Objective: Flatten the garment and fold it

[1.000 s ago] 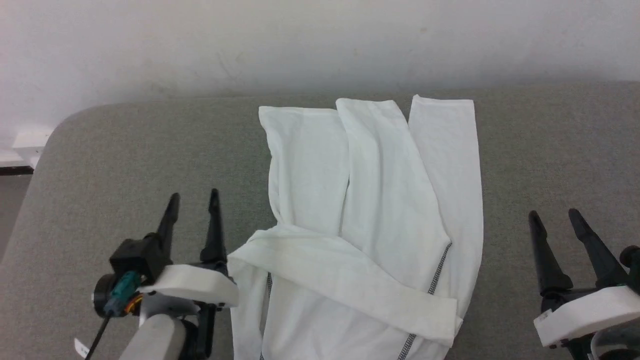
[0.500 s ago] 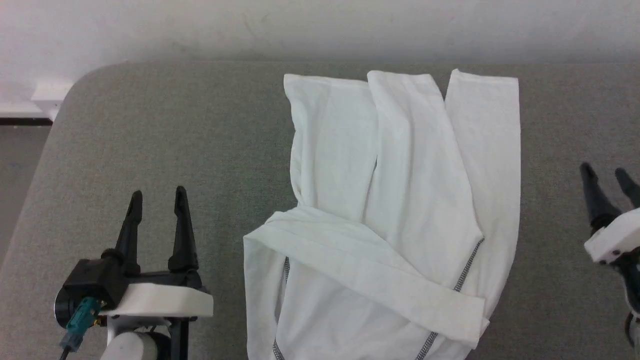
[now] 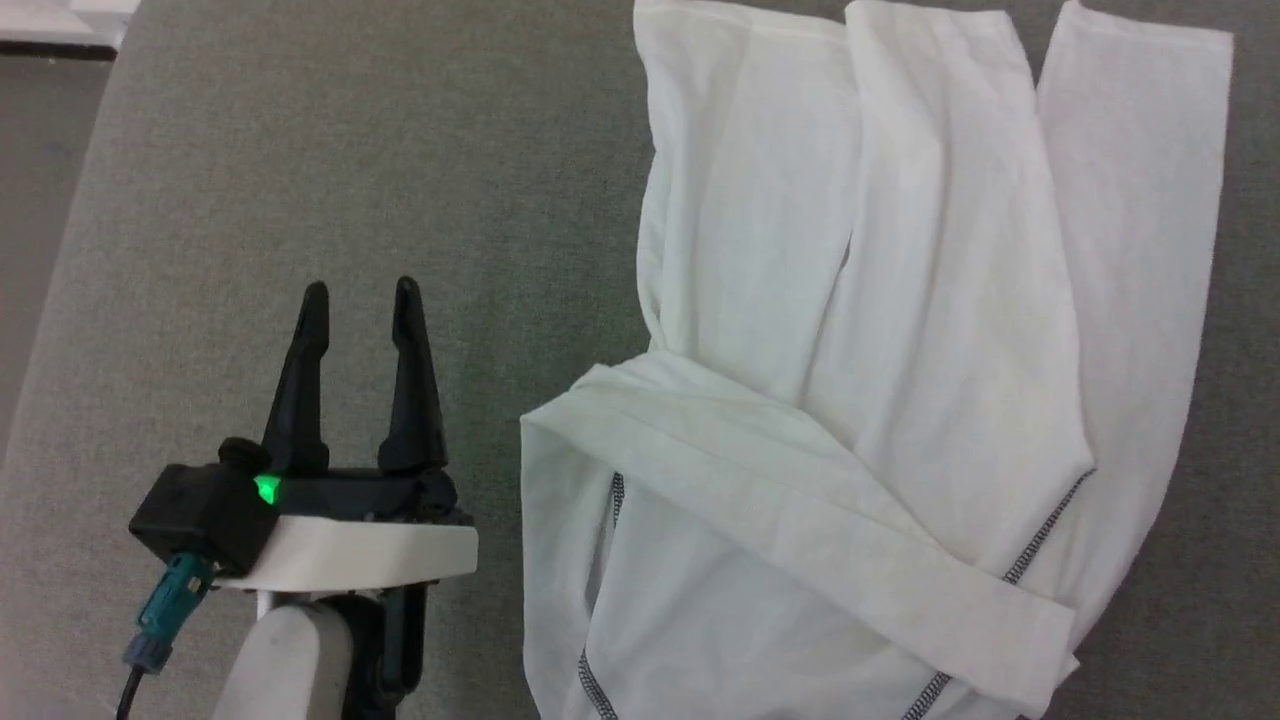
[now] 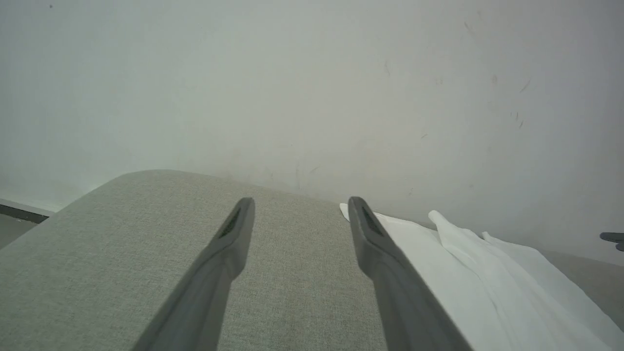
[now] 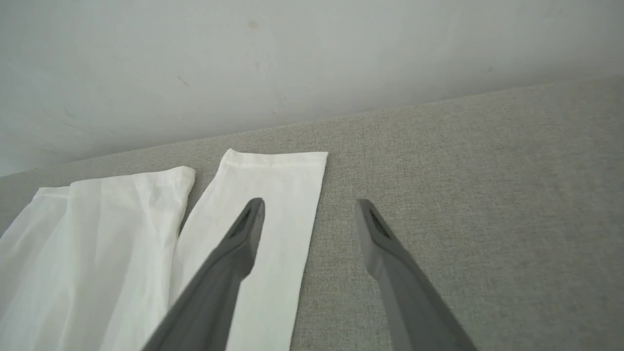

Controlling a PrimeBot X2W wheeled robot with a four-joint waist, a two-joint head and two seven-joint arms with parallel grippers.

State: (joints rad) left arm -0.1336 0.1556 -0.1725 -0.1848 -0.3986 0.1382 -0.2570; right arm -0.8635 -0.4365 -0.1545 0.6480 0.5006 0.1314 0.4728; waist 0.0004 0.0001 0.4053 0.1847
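The white garment [image 3: 870,400] lies on the grey padded surface [image 3: 300,180], its long legs running away from me and a band of cloth folded diagonally across its near part, with grey-black stitched seams showing. My left gripper [image 3: 360,290] hovers open to the left of the garment, nothing between its fingers. In the left wrist view the gripper [image 4: 298,201] points at the wall, with the garment [image 4: 477,278] to its right. My right gripper [image 5: 309,201] stands open above the right edge of a garment leg [image 5: 273,204], holding nothing.
A pale wall [image 4: 312,87] rises behind the grey surface. The surface's rounded left corner [image 3: 110,60] borders a strip of floor [image 3: 40,150]. Bare grey padding [image 5: 463,170] stretches to the right of the garment.
The head camera has tilted down and closer, so the wall has left its view and the garment fills more of it. The right gripper has slid out of the head view.
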